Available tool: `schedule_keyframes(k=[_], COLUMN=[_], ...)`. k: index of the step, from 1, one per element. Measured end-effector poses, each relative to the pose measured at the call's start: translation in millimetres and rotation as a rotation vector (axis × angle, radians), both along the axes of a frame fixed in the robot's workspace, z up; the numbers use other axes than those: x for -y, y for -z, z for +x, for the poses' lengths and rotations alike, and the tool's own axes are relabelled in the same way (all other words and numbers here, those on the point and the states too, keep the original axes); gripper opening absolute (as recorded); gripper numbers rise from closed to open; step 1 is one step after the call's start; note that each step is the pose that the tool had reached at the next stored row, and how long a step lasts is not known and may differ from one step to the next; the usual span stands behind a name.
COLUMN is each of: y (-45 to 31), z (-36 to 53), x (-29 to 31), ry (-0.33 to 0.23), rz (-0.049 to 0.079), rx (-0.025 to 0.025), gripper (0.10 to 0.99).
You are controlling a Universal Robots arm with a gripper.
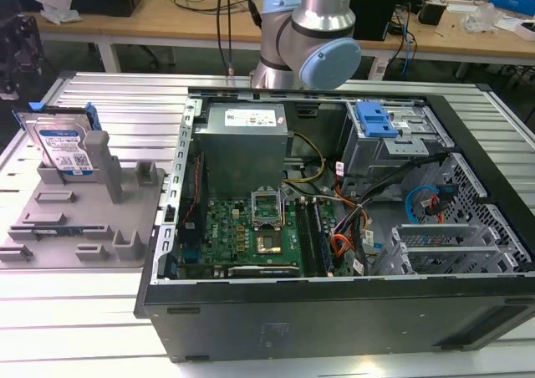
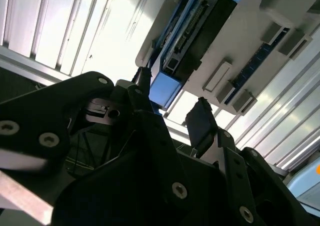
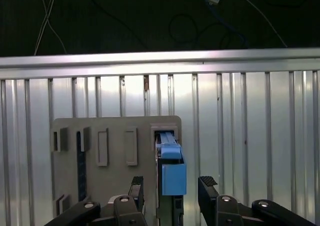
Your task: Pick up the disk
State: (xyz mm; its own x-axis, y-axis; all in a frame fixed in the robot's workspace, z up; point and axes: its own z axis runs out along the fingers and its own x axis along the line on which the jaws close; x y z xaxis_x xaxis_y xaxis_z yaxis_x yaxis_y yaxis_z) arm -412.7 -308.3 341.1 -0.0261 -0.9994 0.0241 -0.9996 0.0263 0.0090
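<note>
Disk (image 1: 63, 144): upright in grey holder (image 1: 92, 227), left side of exterior view.
Gripper (image 3: 172, 185): released, spread wide over disk, not touching.
Risk: clipping blue rail (image 3: 173, 172) on descent, jamming disk in slot.

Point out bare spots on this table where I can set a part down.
Free: the ribbed silver metal table on the near side of the grey plastic fixture plate, and the strip beyond that plate, at the exterior view's left. Crowded: the open black metal computer case, packed with boards, cables and cages.
</note>
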Motion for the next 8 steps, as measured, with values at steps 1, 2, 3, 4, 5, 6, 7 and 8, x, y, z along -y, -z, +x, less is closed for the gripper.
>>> schedule_keyframes(k=[1,2,3,4,5,6,7,8], y=[2.2,3.4,4.7,7.1,8.1,8.9,10.2,11.0], z=[0.0,-0.1,-0.1,-0.1,-0.1,-0.1,-0.1,-0.1], x=[0.0,0.0,0.0,0.0,0.0,0.0,0.0,0.0], ry=[0.000,0.000,0.000,0.000,0.000,0.000,0.000,0.000], rz=[0.000,0.000,0.000,0.000,0.000,0.000,0.000,0.000], rx=[-0.0001,-0.0001,-0.0001,-0.0001,0.0000,0.0000,-0.0001,0.0000], gripper=[0.557,0.557,0.557,0.557,0.557,0.557,0.557,0.557])
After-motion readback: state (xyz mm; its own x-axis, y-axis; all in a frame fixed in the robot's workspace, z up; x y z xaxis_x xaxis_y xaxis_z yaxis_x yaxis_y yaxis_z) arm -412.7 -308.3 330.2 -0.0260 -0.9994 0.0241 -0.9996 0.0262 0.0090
